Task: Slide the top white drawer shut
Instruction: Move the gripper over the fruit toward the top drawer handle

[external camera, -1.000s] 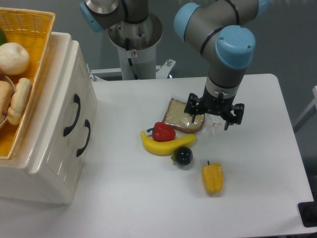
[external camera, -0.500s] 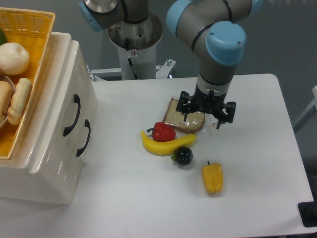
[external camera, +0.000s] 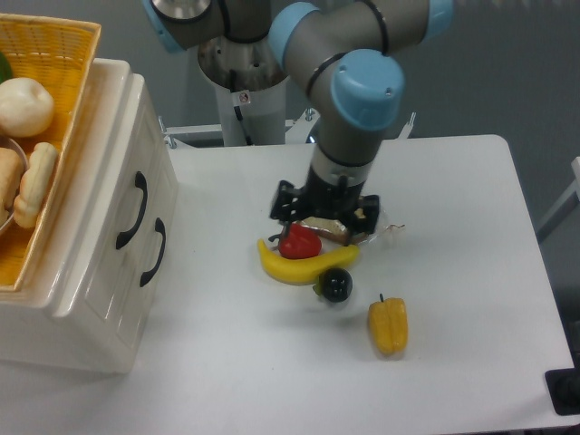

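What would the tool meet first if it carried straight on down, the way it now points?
Probably the bread slice under the tool, or the red pepper beside it; depth is unclear from this view.

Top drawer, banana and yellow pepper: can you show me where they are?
top white drawer point(external camera: 125, 172), fixed camera view, on its panelled front.
banana point(external camera: 292, 269), fixed camera view, on its curved middle.
yellow pepper point(external camera: 389, 328), fixed camera view, on its body.

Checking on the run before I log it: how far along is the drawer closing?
Nothing looks done: the cream-white top drawer with its curved black handle shows no contact. The two-finger gripper hangs empty above the toy food, apart from the cabinet. Reaching the drawer front and pushing remain.
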Robot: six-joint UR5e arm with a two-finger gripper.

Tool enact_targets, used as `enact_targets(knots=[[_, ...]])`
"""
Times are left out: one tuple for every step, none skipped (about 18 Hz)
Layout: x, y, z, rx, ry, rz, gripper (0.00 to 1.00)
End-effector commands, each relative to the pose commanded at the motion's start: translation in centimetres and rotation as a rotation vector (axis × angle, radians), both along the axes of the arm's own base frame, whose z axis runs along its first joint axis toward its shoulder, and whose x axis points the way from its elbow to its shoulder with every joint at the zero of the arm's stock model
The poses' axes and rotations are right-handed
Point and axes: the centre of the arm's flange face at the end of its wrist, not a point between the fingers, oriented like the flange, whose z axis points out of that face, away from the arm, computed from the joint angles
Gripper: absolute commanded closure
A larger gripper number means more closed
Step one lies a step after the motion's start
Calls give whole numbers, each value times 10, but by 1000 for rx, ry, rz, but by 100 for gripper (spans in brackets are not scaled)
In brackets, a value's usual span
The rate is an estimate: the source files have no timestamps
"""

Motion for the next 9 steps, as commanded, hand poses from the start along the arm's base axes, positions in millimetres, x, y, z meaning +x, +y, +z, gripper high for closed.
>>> enact_targets(knots=[[8, 2, 2, -8, -10, 10, 0], [21, 9, 1, -19, -25, -1, 0], [37, 17, -2, -32, -38, -19, 0], [51, 22, -4, -43, -52, -35, 0], [58, 25, -4, -48, -58, -32, 0], [67, 28, -4, -50, -69, -28, 0], [78, 33, -7, -56, -83, -33, 0], [86, 36, -7, -57, -86, -38, 0], [91, 39, -9, -59, -91, -41, 0]])
